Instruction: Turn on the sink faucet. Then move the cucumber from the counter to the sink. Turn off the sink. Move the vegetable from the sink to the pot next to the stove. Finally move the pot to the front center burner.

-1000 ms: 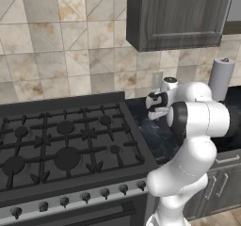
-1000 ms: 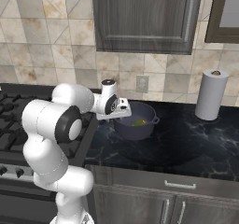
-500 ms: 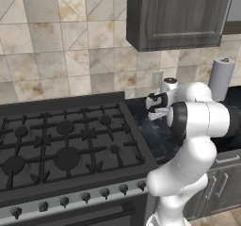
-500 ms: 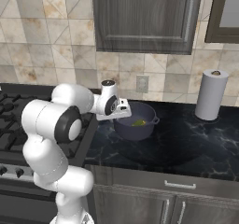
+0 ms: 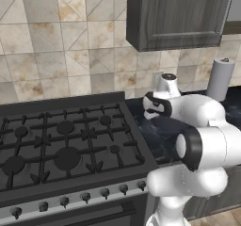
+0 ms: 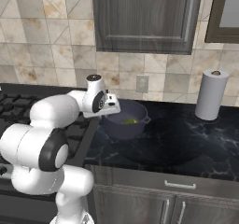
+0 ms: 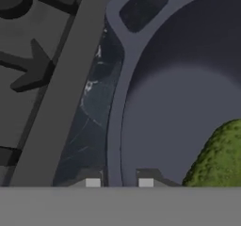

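Note:
The dark grey pot stands on the black counter, just right of the stove. The yellow-green cucumber lies inside it and fills the lower right of the hand view as a bumpy green cucumber. My gripper hangs over the pot's left side. In the hand view the gripper is open around the pot's paler rim, one fingertip outside the wall and the other inside. A pot handle shows further along the rim. In the left base view my own arm hides the pot.
The stove has cast-iron grates and a row of knobs along its front. Its edge runs close beside the pot. A paper towel roll stands at the back right, and a wall outlet is behind the pot.
The fingers are open around the pot's rim. The arm has moved, and the pot and the cucumber stand a little further left.

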